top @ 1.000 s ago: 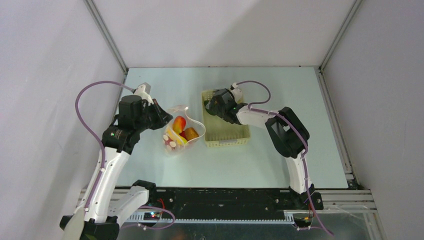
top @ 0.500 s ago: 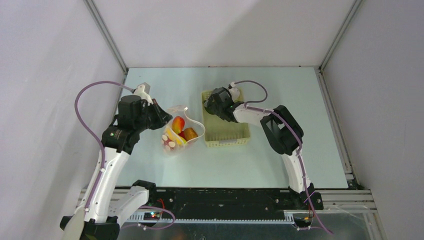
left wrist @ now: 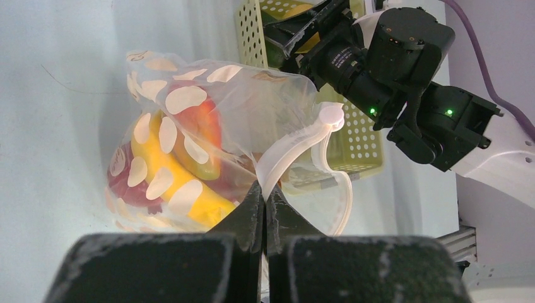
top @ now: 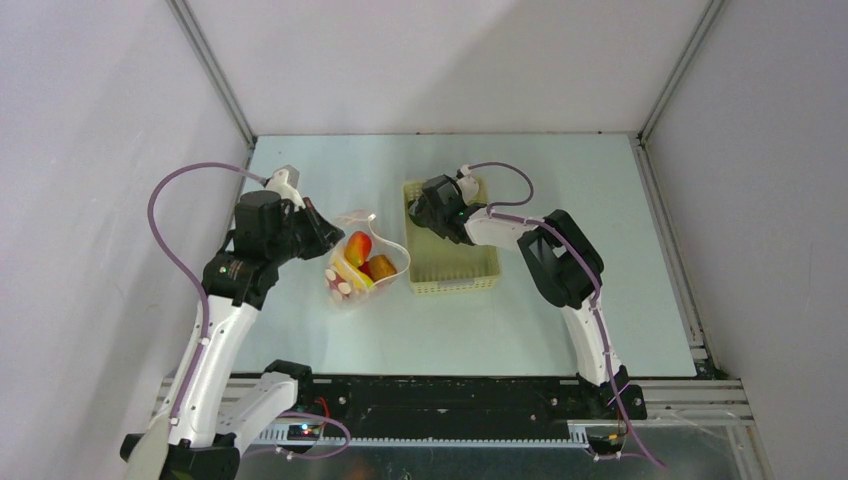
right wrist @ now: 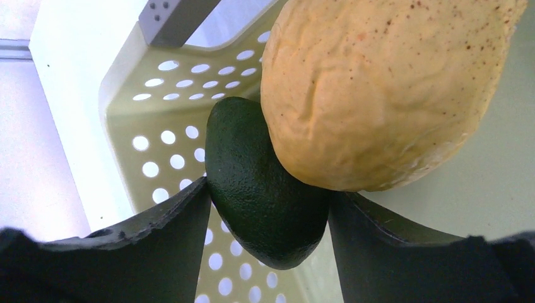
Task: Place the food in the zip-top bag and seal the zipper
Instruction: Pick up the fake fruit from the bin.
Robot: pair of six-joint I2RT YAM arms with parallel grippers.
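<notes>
Inward swings the right arm's [top: 548,258] elbow since a second ago. Nearer me, the left gripper [left wrist: 264,189] pinches the zipper [left wrist: 296,142], holding the part-filled zip-top bag [left wrist: 189,101] open. Beyond, in the basket [right wrist: 158,126], the right gripper [right wrist: 268,208] clamps the dark green piece [right wrist: 252,158], ready for transfer.

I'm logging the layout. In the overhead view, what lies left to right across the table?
Left gripper, clear polka-dot plastic zip-top bag, pale yellow perforated plastic basket, right arm's black elbow. Right gripper, holding a dark green oval piece, overlaps the basket: skipped.
</notes>
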